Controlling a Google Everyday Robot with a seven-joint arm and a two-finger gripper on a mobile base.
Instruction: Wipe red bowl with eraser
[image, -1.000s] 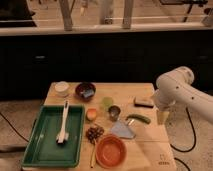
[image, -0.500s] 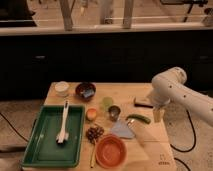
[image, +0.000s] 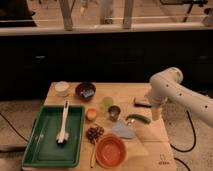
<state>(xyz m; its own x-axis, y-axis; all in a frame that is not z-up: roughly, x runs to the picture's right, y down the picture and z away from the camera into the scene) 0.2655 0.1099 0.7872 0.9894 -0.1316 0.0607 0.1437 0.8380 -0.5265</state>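
The red bowl (image: 111, 150) is a wide, shallow orange-red bowl at the front middle of the wooden table (image: 150, 145). The eraser (image: 141, 103) is a small dark flat block near the table's right edge, partly covered by my arm. My gripper (image: 156, 114) hangs at the end of the white arm, just right of the eraser and some way above the table. It is well behind and to the right of the red bowl.
A green tray (image: 35, 145) at the left holds a white long-handled brush (image: 63, 127). A maroon bowl (image: 85, 91), white cup (image: 62, 88), green cup (image: 106, 102), metal cup (image: 114, 112), apple, grapes (image: 94, 133), grey-blue cloth (image: 122, 130) and a green vegetable (image: 138, 119) stand mid-table.
My arm has swung left over the table's right edge, bringing the gripper close to the eraser. Nothing on the table has moved.
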